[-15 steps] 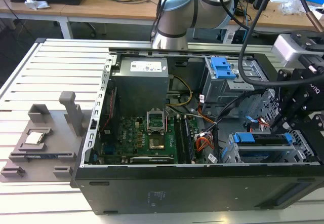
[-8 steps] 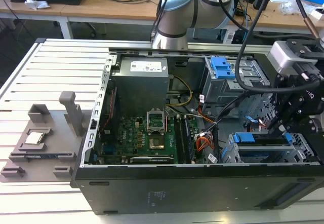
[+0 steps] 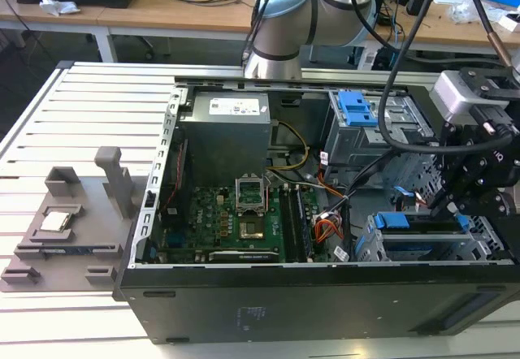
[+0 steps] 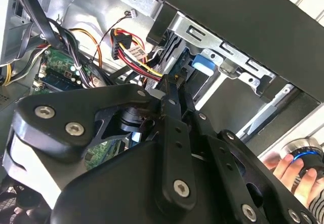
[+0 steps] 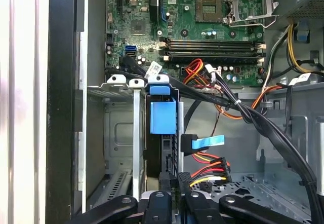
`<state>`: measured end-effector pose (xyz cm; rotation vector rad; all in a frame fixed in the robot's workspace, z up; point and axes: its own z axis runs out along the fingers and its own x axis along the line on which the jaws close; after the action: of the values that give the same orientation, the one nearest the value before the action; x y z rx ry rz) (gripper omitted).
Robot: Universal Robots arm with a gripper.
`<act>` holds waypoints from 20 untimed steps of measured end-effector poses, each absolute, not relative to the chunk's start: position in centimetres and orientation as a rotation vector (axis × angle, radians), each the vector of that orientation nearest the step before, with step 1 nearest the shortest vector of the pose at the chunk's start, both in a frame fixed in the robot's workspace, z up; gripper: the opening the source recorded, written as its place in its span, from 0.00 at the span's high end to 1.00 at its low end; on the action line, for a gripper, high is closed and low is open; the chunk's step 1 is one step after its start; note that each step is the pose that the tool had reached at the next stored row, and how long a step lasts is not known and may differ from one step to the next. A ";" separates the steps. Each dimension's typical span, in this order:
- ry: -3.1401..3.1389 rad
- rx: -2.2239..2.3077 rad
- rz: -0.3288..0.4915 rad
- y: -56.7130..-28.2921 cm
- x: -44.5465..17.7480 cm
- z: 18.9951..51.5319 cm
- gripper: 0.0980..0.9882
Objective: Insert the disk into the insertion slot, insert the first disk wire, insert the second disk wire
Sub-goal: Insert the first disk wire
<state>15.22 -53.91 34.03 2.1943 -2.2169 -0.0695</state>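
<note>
- The disk (image 3: 422, 233) sits inside the insertion slot (image 3: 490, 247), in the corner of the case (image 3: 244, 310) on the exterior view's right. Most of its face is hidden, and only the blue carrier ends show at either side.
- In the first wrist view the disk (image 5: 163, 116) is seen edge-on between the slot's thin metal uprights, with its blue tab facing the camera.
- The gripper (image 3: 448, 205) (image 4: 173, 84) (image 5: 176, 192) hangs at the disk's end. Its jaws are narrow, pinched on a black power plug (image 5: 185, 177) with red, yellow and black wires.
- The plug lies just beside the disk's rear edge. The gripper covers the joint, so I cannot tell whether the plug is seated.
- A blue-tagged cable (image 5: 205, 143) ends against the same edge, and whether it is pushed home cannot be told either.
- A thick wire bundle (image 5: 253, 117) crosses from the motherboard (image 5: 202, 26) side, close past the slot's mouth.
- There is open bay room beside the disk, toward the case's black wall.
- Outside the case, a hand (image 4: 287, 169) rests on a knob (image 4: 305, 158), cut off at the frame edge.
</note>
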 end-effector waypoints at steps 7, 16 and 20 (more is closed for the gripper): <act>-2.216 2.193 -0.067 -54.1 15.2 33.5 0.92; -2.214 2.191 -0.063 -54.1 15.2 34.7 0.83; -2.214 2.191 -0.063 -54.0 15.2 36.3 0.83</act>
<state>15.22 -54.02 36.34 2.1913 -2.2141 -0.0627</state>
